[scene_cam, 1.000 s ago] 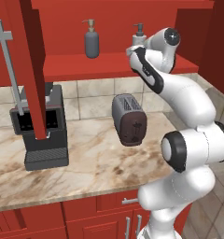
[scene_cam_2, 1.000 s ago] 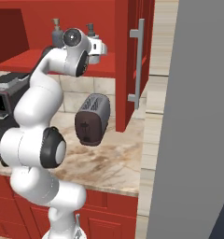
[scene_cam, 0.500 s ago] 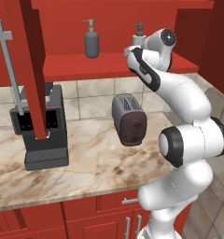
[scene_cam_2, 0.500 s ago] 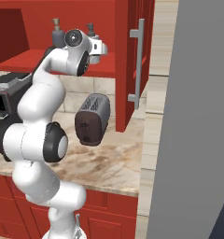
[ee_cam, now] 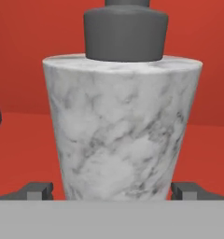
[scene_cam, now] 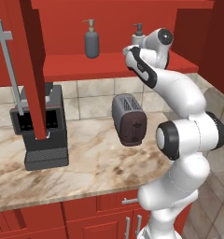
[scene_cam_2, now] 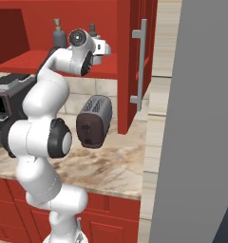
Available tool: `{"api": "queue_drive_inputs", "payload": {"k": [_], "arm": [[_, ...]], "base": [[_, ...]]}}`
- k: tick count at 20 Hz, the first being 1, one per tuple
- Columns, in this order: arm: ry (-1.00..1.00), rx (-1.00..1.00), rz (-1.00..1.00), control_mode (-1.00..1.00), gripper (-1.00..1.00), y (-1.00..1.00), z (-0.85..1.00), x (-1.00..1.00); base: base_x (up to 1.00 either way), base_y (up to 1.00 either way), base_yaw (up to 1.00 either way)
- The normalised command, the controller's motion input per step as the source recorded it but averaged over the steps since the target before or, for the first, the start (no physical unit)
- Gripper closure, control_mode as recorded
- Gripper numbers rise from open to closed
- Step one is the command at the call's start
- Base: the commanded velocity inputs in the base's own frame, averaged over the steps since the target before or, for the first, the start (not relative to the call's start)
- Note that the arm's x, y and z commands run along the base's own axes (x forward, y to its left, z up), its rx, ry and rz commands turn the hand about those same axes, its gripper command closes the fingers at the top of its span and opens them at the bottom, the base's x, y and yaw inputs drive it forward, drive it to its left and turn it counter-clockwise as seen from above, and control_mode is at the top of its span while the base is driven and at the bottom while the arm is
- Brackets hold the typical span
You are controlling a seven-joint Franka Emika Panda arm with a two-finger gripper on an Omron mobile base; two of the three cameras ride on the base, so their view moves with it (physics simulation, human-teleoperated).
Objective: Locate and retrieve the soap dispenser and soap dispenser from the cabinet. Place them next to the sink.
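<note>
Both base views look forward over the counter [scene_cam: 86,163] from behind; hand view sits seemingly very close to the marbled dispenser [ee_cam: 121,130].

We see the white arm rise from the base, fold at its dark elbow joint and reach up and forward, wrist level, with the gripper [ee_cam: 112,193] spread wide, its two dark fingertips [ee_cam: 37,191] standing well apart at either side of the hand view.
</note>
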Motion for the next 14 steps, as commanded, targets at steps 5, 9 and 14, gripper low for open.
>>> {"api": "queue_drive_inputs", "payload": {"k": [5, 9, 14], "arm": [[0.01, 0.00, 0.00, -1.00, -1.00, 0.00, -0.04, 0.18], [0.00, 0.00, 0.00, -1.00, 1.00, 0.02, 0.00, 0.03], [-0.01, 0.00, 0.00, -1.00, 1.00, 0.00, -0.01, 0.00]], "base": [[0.00, 0.00, 0.00], [0.00, 0.00, 0.00], [0.00, 0.00, 0.00]]}}
